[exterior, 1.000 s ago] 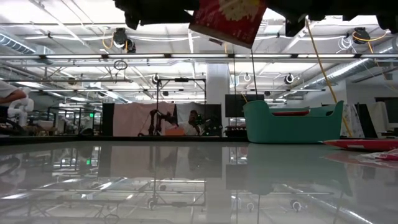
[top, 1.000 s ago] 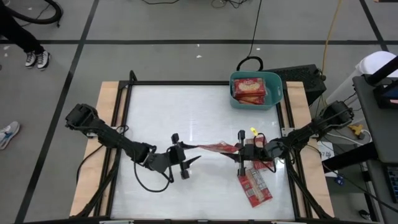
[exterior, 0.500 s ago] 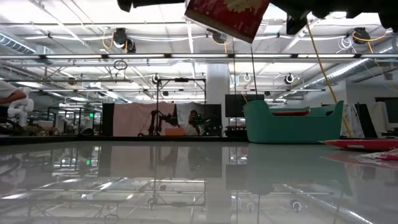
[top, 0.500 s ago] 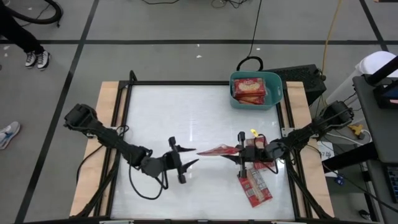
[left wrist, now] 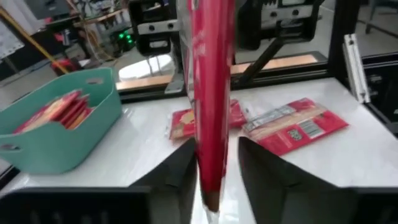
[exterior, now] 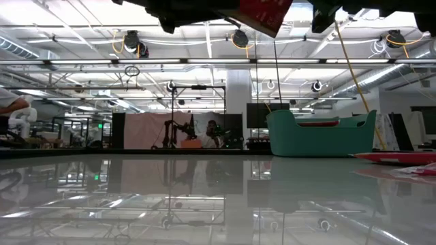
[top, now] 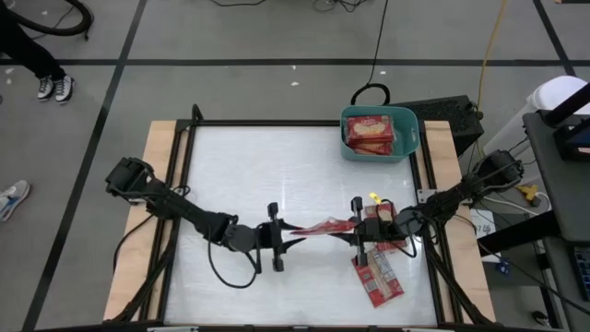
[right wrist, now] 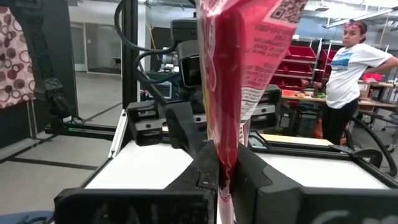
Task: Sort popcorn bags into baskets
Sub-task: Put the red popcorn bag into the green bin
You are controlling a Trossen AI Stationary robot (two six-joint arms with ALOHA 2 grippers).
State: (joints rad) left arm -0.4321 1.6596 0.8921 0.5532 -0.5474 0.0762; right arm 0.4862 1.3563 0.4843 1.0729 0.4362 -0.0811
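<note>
A red popcorn bag [top: 323, 227] hangs above the tabletop [top: 277, 166], stretched between the clamped right gripper [top: 358, 229] and the left gripper [top: 277, 236], whose fingers [left wrist: 180, 171] flank its other end, grip uncertain.

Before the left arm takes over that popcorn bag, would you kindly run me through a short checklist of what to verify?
1. Right gripper shut on the raised popcorn bag: ok.
2. Left gripper at the bag's free end, fingers either side of it: ok.
3. Left gripper firmly closed on the bag: cannot tell.
4. Bag lifted off the table: ok.
5. Teal basket has room beside the bags already inside: ok.
6. Two loose popcorn bags on the table lie apart from the handover: ok.
</note>
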